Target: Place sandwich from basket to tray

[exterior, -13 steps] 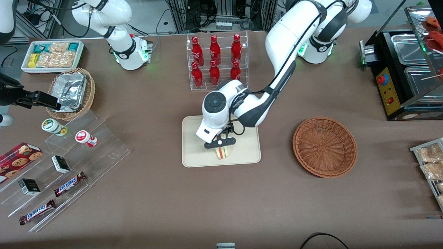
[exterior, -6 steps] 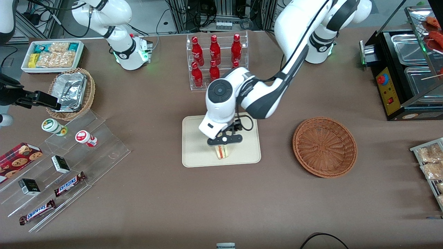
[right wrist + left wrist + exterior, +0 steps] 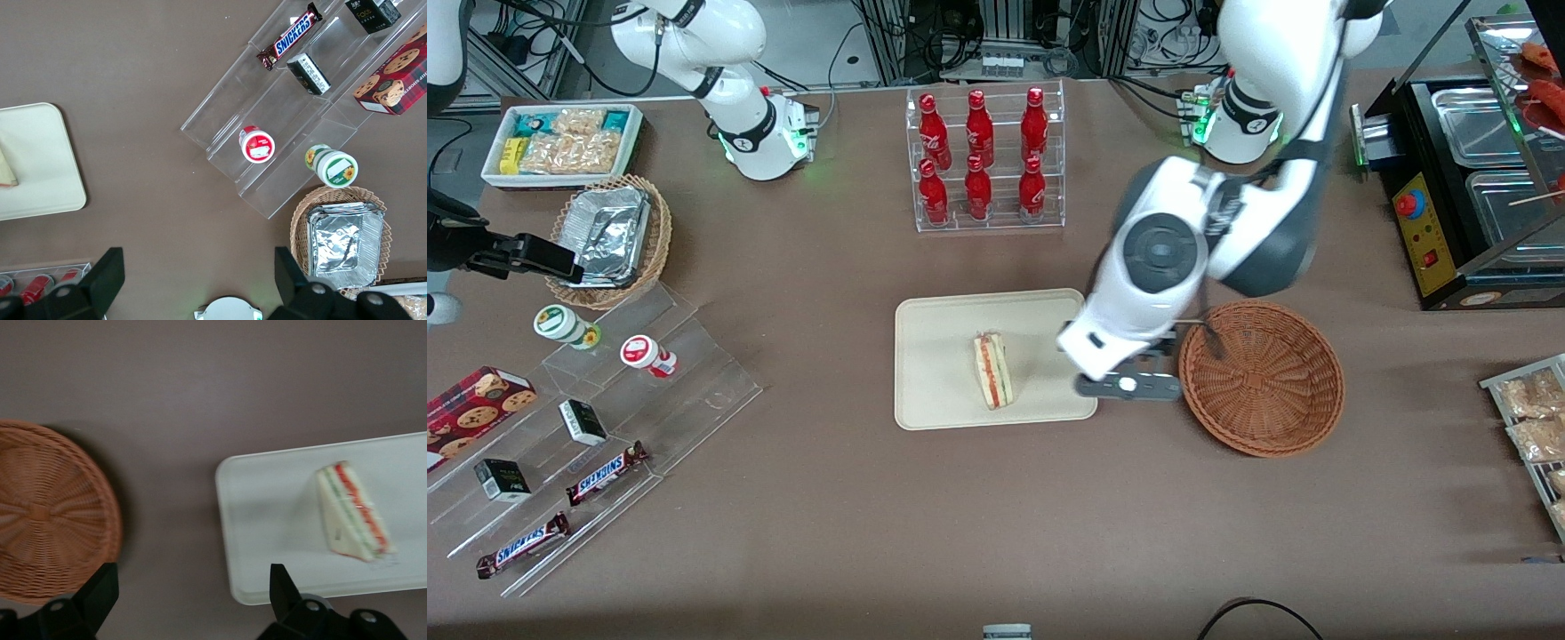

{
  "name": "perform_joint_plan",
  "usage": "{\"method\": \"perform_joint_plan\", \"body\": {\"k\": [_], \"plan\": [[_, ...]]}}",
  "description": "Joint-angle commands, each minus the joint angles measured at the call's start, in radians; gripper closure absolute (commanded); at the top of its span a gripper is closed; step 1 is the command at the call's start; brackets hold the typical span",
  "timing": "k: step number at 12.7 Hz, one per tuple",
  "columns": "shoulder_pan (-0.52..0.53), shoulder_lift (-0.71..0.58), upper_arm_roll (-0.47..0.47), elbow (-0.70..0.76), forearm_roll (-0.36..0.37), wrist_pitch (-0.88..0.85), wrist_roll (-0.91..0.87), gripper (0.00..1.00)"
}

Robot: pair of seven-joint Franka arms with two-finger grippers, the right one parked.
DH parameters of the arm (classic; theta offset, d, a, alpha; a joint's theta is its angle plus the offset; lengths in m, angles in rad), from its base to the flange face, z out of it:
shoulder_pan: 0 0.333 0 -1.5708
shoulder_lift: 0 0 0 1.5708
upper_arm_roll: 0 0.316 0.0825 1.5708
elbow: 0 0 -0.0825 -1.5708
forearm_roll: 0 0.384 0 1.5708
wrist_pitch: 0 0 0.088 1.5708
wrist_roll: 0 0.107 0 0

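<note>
The sandwich (image 3: 992, 371) (image 3: 351, 511), a pale bread wedge with red, orange and green layers, lies alone on the cream tray (image 3: 935, 356) (image 3: 267, 520). The round reddish-brown basket (image 3: 1261, 378) (image 3: 47, 513) stands beside the tray toward the working arm's end, with nothing in it. My gripper (image 3: 1128, 387) (image 3: 193, 587) hangs open and holds nothing, above the bare table strip between the tray's edge and the basket. One fingertip (image 3: 280, 583) shows over the tray's rim, the other (image 3: 100, 583) over the basket's edge.
A clear rack of red bottles (image 3: 983, 160) stands farther from the camera than the tray. Toward the parked arm's end are a clear stepped shelf with snacks (image 3: 587, 418), a pale wicker basket holding a foil container (image 3: 609, 236) and a white bin of packets (image 3: 560, 142). A black warmer (image 3: 1467, 187) stands at the working arm's end.
The gripper has let go of the sandwich, risen and swung away from above the tray toward the basket. The sandwich stays on the tray, now fully in view.
</note>
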State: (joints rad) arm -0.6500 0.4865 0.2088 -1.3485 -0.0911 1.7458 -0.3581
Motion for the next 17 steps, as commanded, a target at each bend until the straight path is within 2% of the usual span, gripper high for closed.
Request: {"method": "perform_joint_plan", "body": {"k": [1, 3, 6, 8, 12, 13, 14, 15, 17], "plan": [[-0.016, -0.081, 0.063, -0.103, -0.016, -0.014, 0.07, 0.0], [-0.017, -0.1, 0.102, -0.104, -0.015, -0.037, 0.106, 0.0], [-0.016, -0.138, 0.11, -0.101, -0.007, -0.084, 0.142, 0.0], [-0.019, -0.169, 0.164, -0.104, -0.001, -0.129, 0.165, 0.0], [-0.01, -0.278, 0.193, -0.158, 0.05, -0.184, 0.24, 0.0], [0.089, -0.29, 0.167, -0.156, 0.05, -0.208, 0.264, 0.0], [0.155, -0.311, 0.082, -0.155, 0.053, -0.233, 0.286, 0.0], [0.209, -0.319, 0.055, -0.155, 0.053, -0.247, 0.289, 0.0], [0.345, -0.353, -0.072, -0.161, 0.065, -0.273, 0.292, 0.0]]}}
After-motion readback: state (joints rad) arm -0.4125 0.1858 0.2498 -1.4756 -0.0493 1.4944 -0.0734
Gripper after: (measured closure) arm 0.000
